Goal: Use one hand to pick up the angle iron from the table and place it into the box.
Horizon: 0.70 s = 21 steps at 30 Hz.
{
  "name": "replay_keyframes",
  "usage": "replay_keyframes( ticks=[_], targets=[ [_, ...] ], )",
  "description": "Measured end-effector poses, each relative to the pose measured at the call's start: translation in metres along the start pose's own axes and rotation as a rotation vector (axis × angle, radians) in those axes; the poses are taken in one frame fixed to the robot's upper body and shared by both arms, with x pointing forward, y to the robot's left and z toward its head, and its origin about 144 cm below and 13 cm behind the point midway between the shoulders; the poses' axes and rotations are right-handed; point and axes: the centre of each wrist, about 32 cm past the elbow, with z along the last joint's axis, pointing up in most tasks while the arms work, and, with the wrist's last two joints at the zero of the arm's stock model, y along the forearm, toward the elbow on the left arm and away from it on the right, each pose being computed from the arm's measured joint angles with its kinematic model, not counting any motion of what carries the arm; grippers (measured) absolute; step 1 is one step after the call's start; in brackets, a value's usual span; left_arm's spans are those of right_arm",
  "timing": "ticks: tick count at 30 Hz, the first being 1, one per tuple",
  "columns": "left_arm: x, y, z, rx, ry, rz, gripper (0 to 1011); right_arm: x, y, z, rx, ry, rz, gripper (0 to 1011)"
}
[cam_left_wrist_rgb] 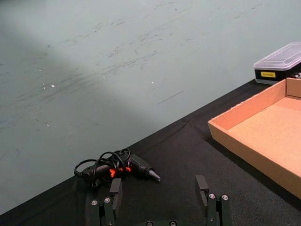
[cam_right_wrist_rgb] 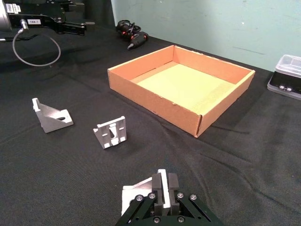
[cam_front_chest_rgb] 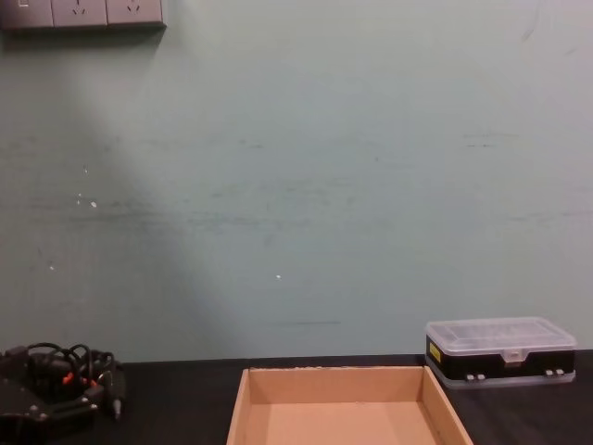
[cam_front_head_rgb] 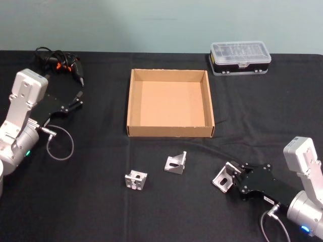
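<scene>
Three silver angle irons lie on the black table (cam_front_head_rgb: 101,212) in front of the tan cardboard box (cam_front_head_rgb: 132,106). My right gripper (cam_front_head_rgb: 234,173) is shut on the rightmost angle iron (cam_front_head_rgb: 221,179), low at the table surface. In the right wrist view the fingers (cam_right_wrist_rgb: 172,187) clamp one upright flange of that iron (cam_right_wrist_rgb: 133,196). The other two irons (cam_front_head_rgb: 136,180) (cam_front_head_rgb: 175,163) sit loose to its left, also seen from the right wrist (cam_right_wrist_rgb: 51,115) (cam_right_wrist_rgb: 111,133). The box (cam_right_wrist_rgb: 155,96) holds nothing. My left gripper (cam_front_head_rgb: 76,100) hangs open at the far left, parked.
A clear-lidded plastic case (cam_front_head_rgb: 240,58) stands behind the box at the right. A black tool with a coiled cable (cam_front_head_rgb: 60,63) lies at the back left, close to the left gripper (cam_left_wrist_rgb: 159,188). A grey cable loop (cam_front_head_rgb: 59,142) hangs by the left arm.
</scene>
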Motion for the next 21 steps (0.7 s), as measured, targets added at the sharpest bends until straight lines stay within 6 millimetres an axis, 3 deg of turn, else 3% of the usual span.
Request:
replay_keyframes(
  ticks=[10, 17, 21],
  targets=[
    [0.000, 0.000, 0.000, 0.000, 0.000, 0.000, 1011, 0.004, -0.010, 0.012, 0.080, 0.056, 0.026, 90],
    [0.000, 0.000, 0.000, 0.000, 0.000, 0.000, 1011, 0.010, -0.014, 0.036, 0.136, 0.089, 0.021, 90],
    [0.000, 0.000, 0.000, 0.000, 0.000, 0.000, 1011, 0.020, -0.005, 0.058, 0.158, 0.095, -0.016, 90]
  ],
)
